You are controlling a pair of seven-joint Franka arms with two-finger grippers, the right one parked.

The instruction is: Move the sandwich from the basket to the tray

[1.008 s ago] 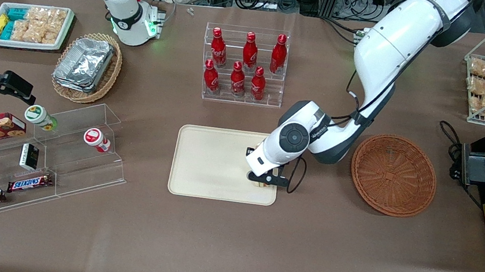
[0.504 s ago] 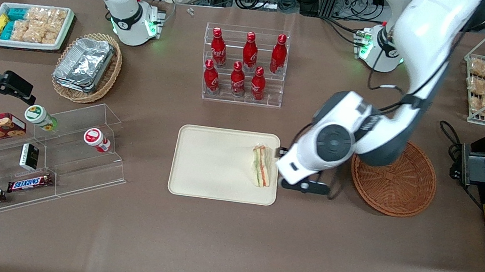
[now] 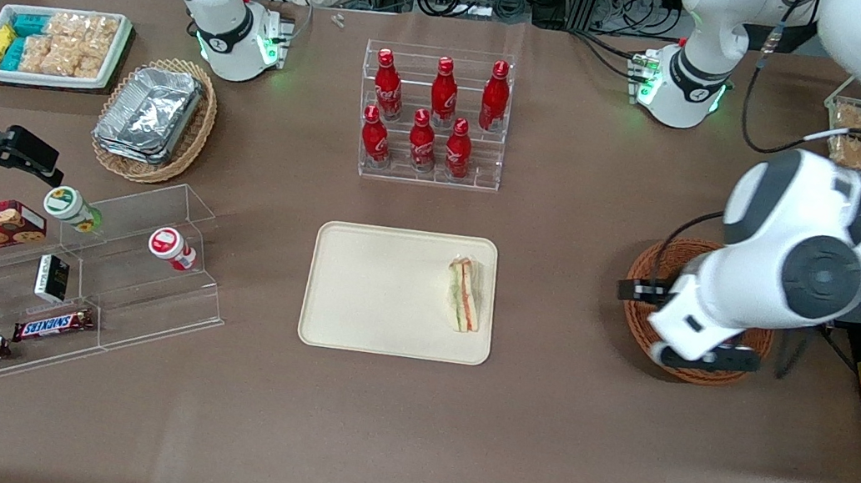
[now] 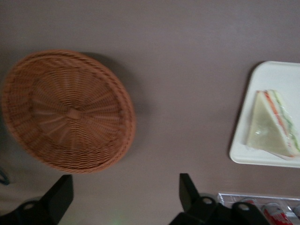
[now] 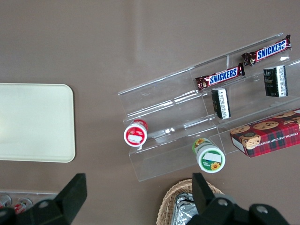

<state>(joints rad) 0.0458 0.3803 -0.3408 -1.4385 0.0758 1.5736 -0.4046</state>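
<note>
Starting at the tray (image 3: 373, 292), I see the sandwich (image 3: 465, 295) lying flat on it, against the rim that faces the working arm's end of the worktop, its long axis running from far to near. A strip of bare brown worktop (image 3: 556, 310) separates the tray from the basket (image 3: 646, 268), which holds nothing that I can see. My left arm's pincer (image 3: 704, 360) hangs over the basket, fingers spread wide and holding nothing. So the sandwich lies well apart from the pincer, toward the parked arm's end. I judge the placing done, and any coming move need only carry the arm clear.
</note>
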